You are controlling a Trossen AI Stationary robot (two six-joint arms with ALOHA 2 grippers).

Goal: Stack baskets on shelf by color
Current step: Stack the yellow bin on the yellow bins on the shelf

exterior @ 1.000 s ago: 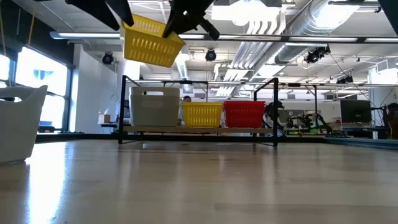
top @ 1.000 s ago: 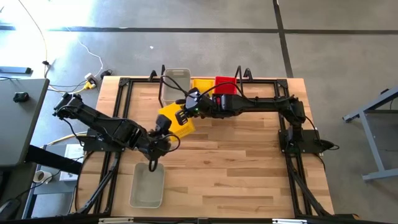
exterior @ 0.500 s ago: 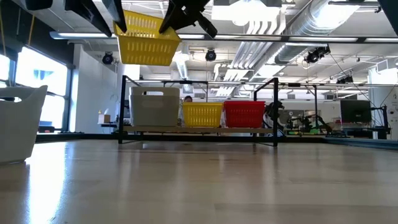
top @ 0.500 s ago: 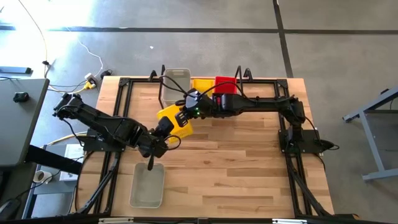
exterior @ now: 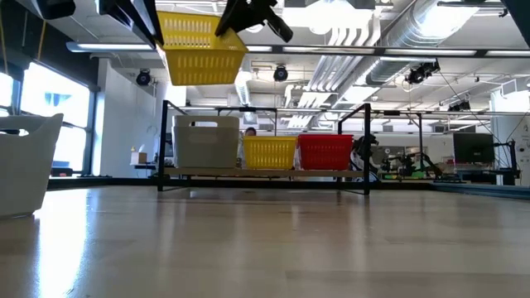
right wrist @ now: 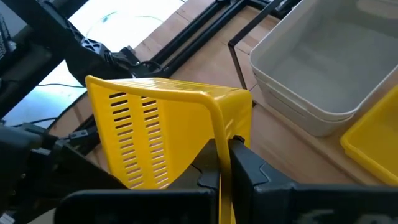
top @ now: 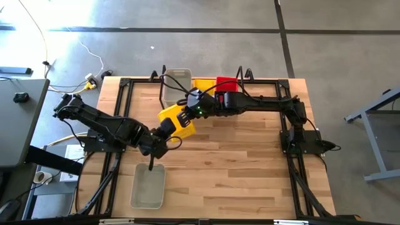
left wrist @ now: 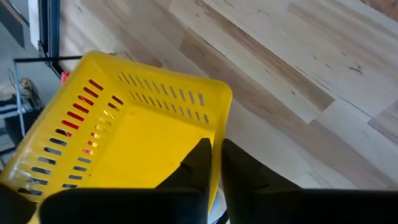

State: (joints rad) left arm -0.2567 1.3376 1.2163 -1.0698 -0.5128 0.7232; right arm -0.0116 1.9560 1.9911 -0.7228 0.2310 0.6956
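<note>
1. The tabletop (top: 225, 169) is pale butcher-block wood in lengthwise strips, with black arm-mount frames (top: 119, 106) bolted along both short sides.
2. Seen from above, the tabletop stands on a grey concrete floor (top: 206, 47) crossed by dark seams, with a yellow cable (top: 44, 37) and a white cable trailing toward a plug block near one corner.
3. In the low view, the room behind is an open workshop: exposed silver ducts (exterior: 389, 33) across the ceiling, a bright window (exterior: 50, 116) at one side, and desks with monitors (exterior: 472, 149) far off.
4. The shelf (exterior: 265, 172) stands at the far edge of the tabletop, holding a grey-white basket stack (exterior: 206, 142), a yellow basket (exterior: 268, 152) and a red basket (exterior: 325, 151) side by side.
5. A second yellow basket (top: 176, 121) hangs in the air above the tabletop, in front of the shelf, roughly level.
6. The left hand (left wrist: 214, 165) is clenched on one rim of that raised basket, its dark fingers pinching the wall.
7. The right hand (right wrist: 225, 163) is clenched on the opposite rim, a finger on each side of the yellow wall.
8. One more grey-white basket (top: 148, 185) rests on the tabletop near the front edge on the left arm's side, well apart from the shelf.
</note>
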